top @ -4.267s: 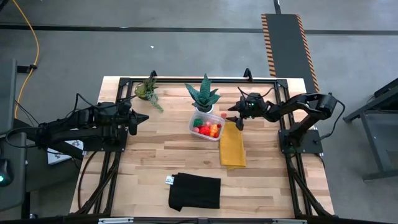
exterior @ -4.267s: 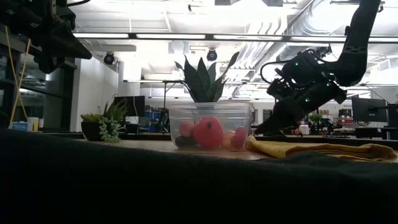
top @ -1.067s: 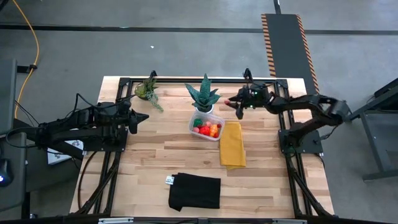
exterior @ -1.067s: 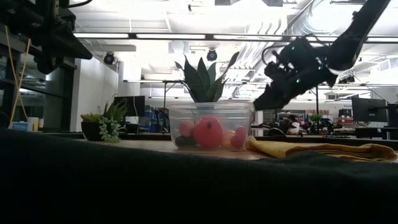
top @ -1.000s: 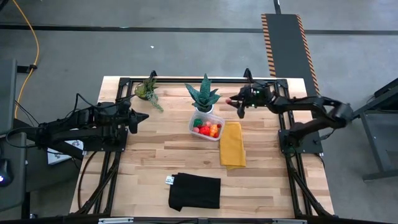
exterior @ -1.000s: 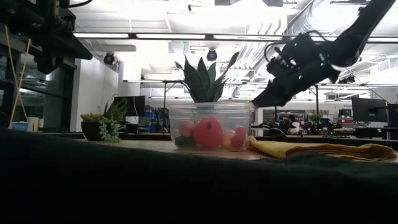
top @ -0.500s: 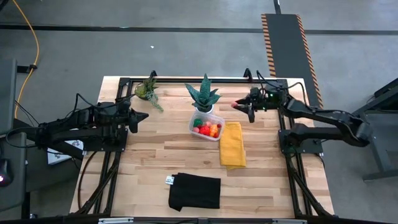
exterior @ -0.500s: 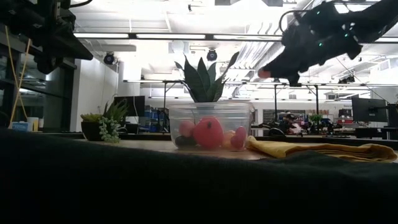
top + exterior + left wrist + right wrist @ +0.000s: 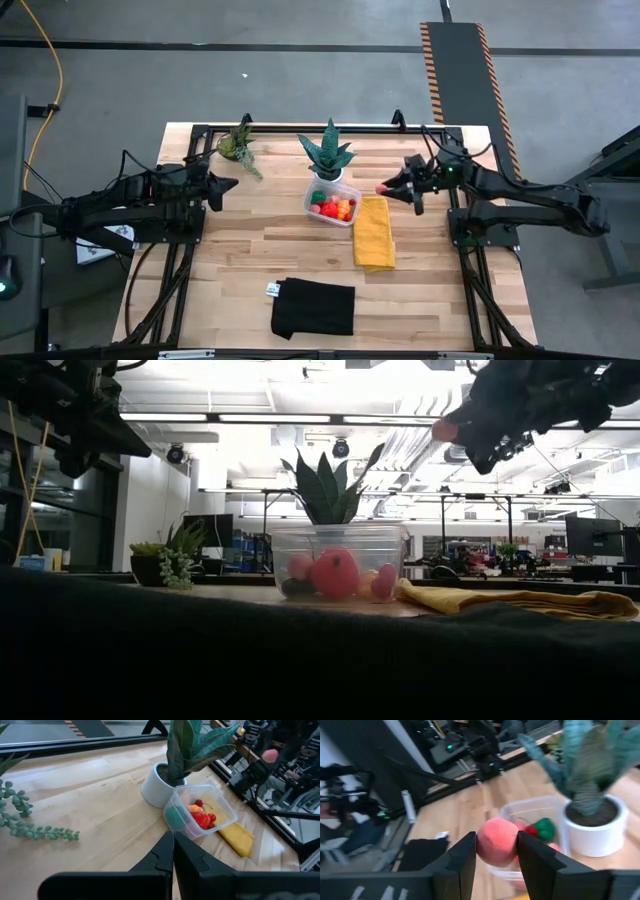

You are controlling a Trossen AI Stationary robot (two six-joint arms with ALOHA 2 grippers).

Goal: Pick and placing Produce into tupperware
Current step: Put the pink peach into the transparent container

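Landmark: the clear tupperware (image 9: 333, 203) is sitting mid-table, and every place below is given relative to it.
Tupperware contents: it is holding red, orange, green and pink toy produce (image 9: 201, 818), with the container upright on the wooden table (image 9: 240, 250).
Right gripper: the right gripper (image 9: 496, 851) is hanging in the air to the right of the tupperware and higher than its rim, above the table's right part.
Right gripper grip: its two fingers are standing partly apart and pressing on both sides of a round pink toy fruit (image 9: 497, 841), which is filling the gap between them.
Pink toy fruit position: it is being carried clear of the table, to the right of the tupperware, not inside it.
Left gripper: the left gripper (image 9: 230, 183) is waiting well to the left of the tupperware with its fingers pressed together, holding nothing.
Spiky plant: a potted plant in a white pot (image 9: 159, 786) is standing just behind the tupperware, touching or nearly touching it.
Trailing plant: a small green succulent sprig (image 9: 238, 148) is lying behind and left of the tupperware.
Yellow cloth: a folded yellow cloth (image 9: 374, 231) is lying just right of the tupperware, reaching toward the front edge.
Black cloth: a black cloth (image 9: 313, 307) is lying well in front of the tupperware.
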